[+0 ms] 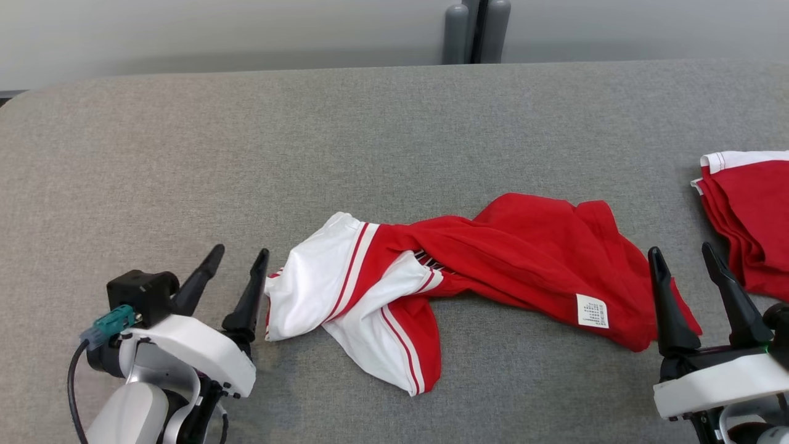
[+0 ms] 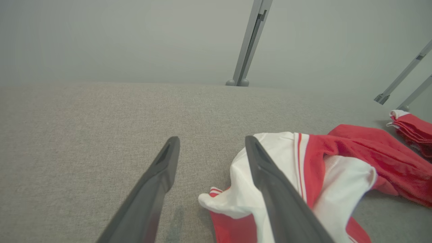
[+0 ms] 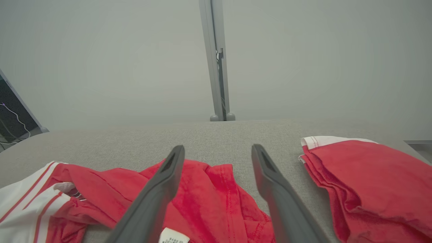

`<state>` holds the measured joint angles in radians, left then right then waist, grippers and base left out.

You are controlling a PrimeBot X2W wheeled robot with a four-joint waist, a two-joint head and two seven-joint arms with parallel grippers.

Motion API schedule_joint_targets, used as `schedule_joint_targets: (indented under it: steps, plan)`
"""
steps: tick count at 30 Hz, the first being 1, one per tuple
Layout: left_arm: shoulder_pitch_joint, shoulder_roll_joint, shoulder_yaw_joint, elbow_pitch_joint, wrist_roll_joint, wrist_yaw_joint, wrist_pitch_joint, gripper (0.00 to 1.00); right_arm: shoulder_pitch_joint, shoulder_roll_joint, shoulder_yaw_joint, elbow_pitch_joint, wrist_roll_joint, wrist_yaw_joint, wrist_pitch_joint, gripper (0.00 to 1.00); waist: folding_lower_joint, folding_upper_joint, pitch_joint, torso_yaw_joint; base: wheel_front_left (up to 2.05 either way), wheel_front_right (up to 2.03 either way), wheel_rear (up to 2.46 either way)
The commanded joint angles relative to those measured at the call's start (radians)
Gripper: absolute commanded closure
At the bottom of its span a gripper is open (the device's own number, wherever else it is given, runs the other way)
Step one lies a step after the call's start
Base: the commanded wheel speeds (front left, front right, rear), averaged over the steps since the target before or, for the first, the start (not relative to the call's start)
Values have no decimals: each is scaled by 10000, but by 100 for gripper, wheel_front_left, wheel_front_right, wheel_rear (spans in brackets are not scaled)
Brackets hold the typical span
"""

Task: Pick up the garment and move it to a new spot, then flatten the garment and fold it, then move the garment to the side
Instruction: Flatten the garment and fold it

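Garment (image 1: 524, 246) with white label (image 1: 592, 310), print illegible

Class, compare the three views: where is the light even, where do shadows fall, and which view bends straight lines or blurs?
Head view: soft even light, sharp, faint shadow under the crumpled garment. Left wrist view: wide-angle tilt of the post, near fingers slightly soft. Right wrist view: evenly lit wall, no glare.

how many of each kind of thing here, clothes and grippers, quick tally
crumpled garment: 1
folded red pile: 1, layers too close to count
grippers: 2, left gripper and right gripper, both open
total: 4
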<state>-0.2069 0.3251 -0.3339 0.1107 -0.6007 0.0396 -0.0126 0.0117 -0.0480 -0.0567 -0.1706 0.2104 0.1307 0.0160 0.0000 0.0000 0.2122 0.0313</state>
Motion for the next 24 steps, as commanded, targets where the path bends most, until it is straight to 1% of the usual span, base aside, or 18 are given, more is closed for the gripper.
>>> schedule_joint_targets:
  steps: [1, 3, 8, 16, 21, 22, 23, 24]
  plan:
    - [-208, -31, -102, 377, -244, -185, 336, 0, -59, -51, 19, 124, 71, 3, -83, 0, 0, 0, 80, -116, 0, 0, 0]
    - [-232, -53, -184, 731, -432, -298, 623, 0, -66, -52, 47, 160, 74, 3, -118, 0, 0, 0, 111, -181, 0, 0, 0]
    - [-73, -109, -249, 1090, -730, -441, 915, 0, -20, -52, 16, 272, 95, 3, -189, 0, 0, 0, 159, -257, 0, 0, 0]
    - [349, -242, -169, 1367, -1228, -322, 1242, 0, 15, -52, 28, 379, 204, 3, -252, 0, 0, 0, 224, -320, 0, 0, 0]
    - [458, -366, -105, 1537, -1565, -460, 1286, 0, -67, -52, 66, 409, 234, 3, -287, 0, 0, 0, 273, -346, 0, 0, 0]
    - [447, -356, -106, 1569, -1580, -496, 1258, 7, -78, -52, 61, 415, 246, 3, -298, 0, 0, 0, 276, -352, 0, 0, 0]
    - [420, -354, -119, 1579, -1581, -513, 1217, 23, -86, -52, 58, 427, 262, 3, -301, 0, 0, 0, 283, -357, 0, 0, 0]
    - [367, -351, -139, 1571, -1550, -576, 1146, 47, -93, -52, 55, 430, 288, 3, -308, 0, 0, 0, 288, -358, 0, 0, 0]
